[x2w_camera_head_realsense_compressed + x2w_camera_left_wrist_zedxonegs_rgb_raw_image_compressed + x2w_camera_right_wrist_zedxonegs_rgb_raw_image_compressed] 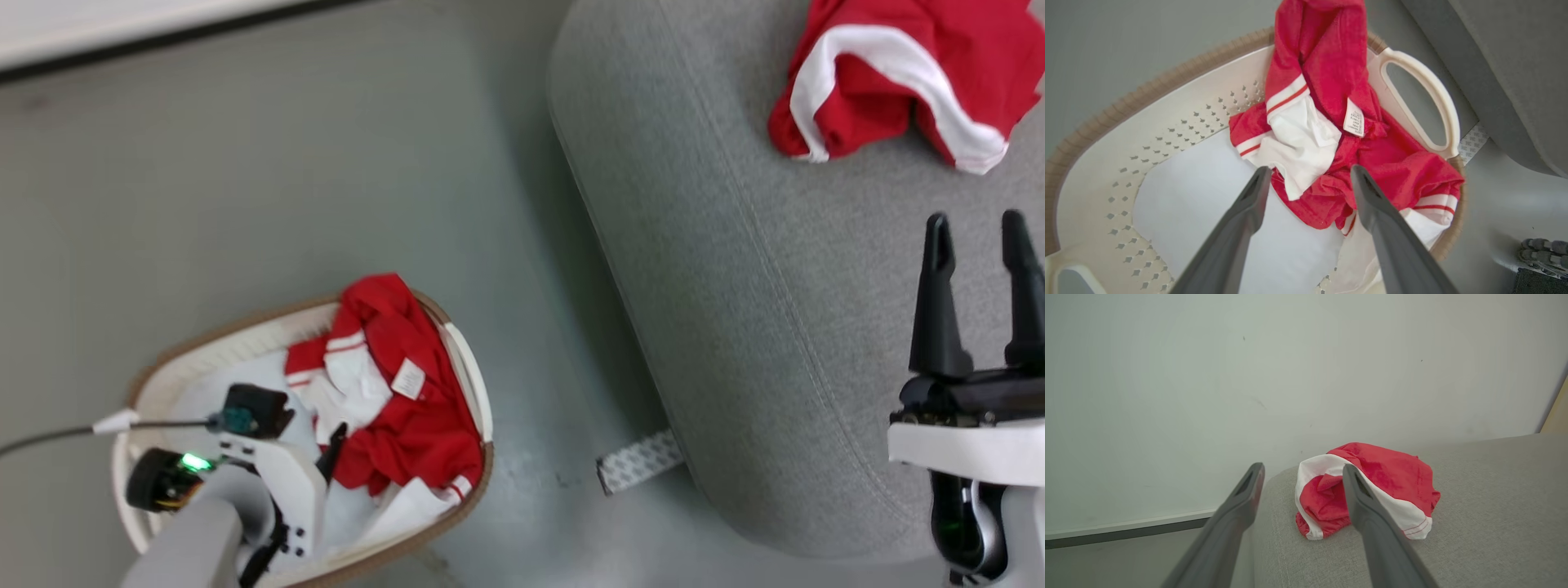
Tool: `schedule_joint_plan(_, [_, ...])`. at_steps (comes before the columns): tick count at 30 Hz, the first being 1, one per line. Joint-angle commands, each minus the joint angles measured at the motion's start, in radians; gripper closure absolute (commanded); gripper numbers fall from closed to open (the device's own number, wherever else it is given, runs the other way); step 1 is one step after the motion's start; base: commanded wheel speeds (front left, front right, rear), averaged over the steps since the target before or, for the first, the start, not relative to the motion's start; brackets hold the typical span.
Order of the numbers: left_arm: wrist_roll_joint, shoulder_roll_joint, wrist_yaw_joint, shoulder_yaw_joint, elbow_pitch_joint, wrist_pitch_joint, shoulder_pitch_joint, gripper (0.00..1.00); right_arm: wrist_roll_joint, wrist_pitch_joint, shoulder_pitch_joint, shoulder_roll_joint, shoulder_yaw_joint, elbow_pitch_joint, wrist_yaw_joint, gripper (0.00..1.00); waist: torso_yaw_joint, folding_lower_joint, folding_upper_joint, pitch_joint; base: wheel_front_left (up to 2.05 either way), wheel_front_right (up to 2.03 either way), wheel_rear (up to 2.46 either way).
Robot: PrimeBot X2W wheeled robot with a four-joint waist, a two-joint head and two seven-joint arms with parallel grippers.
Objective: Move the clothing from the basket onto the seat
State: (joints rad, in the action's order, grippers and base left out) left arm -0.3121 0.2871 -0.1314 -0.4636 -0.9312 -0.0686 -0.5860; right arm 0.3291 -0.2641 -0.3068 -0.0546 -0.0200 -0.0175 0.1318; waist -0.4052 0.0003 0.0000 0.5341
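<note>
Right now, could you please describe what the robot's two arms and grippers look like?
The left gripper and right gripper each have two long, tapering dark grey fingers on a black base. The wrists are white housings on pale grey forearms. The left wrist carries a green light, a small black block and a thin grey cable with a white tag.

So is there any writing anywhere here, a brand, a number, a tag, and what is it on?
No text here can be read.
The white label on the red garment in the basket: rows of tiny print, too small to read.
The patterned strip at the foot of the seat: repeated marks, too blurred to tell whether they are letters.
</note>
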Motion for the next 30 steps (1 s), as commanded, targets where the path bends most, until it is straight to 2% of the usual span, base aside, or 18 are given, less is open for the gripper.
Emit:
schedule_joint_plan(1, [-0.007, 0.012, 0.002, -0.003, -0.009, 0.005, -0.015, 0.0, 0.01, 0.0, -0.014, 0.003, -0.004, -0.006, -0.002, 0.0, -0.034, -0.0003, 0.0, 0.057, 0.0, 0.0, 0.0])
schedule_joint_plan(9, [-0.107, 0.071, 0.002, -0.08, -0.14, 0.125, -0.121, 0.0, 0.049, 0.0, -0.062, 0.005, 0.013, -0.036, -0.002, 0.0, -0.091, -0.0003, 0.0, 0.165, 0.0, 0.0, 0.0])
schedule_joint_plan(15, [-0.177, 0.118, 0.002, -0.131, -0.15, 0.162, -0.18, 0.0, 0.085, 0.0, -0.066, 0.005, 0.035, -0.048, -0.002, 0.0, -0.138, -0.0003, 0.0, 0.225, 0.0, 0.0, 0.0])
schedule_joint_plan(24, [-0.249, 0.113, 0.002, -0.215, -0.152, 0.16, -0.245, 0.01, 0.105, 0.0, -0.047, 0.005, 0.035, -0.073, -0.002, 0.0, -0.139, -0.0003, 0.0, 0.25, 0.0, 0.0, 0.0])
schedule_joint_plan(25, [-0.252, 0.113, 0.002, -0.222, -0.158, 0.157, -0.249, 0.64, 0.106, 0.0, -0.048, 0.005, 0.037, -0.077, -0.002, 0.0, -0.139, -0.0003, 0.0, 0.25, 0.0, 0.0, 0.0])
schedule_joint_plan(26, [-0.256, 0.113, 0.002, -0.229, -0.162, 0.154, -0.254, 1.0, 0.108, 0.0, -0.049, 0.005, 0.038, -0.08, -0.002, 0.0, -0.14, -0.0003, 0.0, 0.25, 0.0, 0.0, 0.0])
schedule_joint_plan(30, [-0.282, 0.108, 0.002, -0.266, -0.165, 0.141, -0.262, 1.0, 0.11, 0.0, -0.051, 0.005, 0.041, -0.08, -0.002, 0.0, -0.141, -0.0003, 0.0, 0.244, 0.0, 0.0, 0.0])
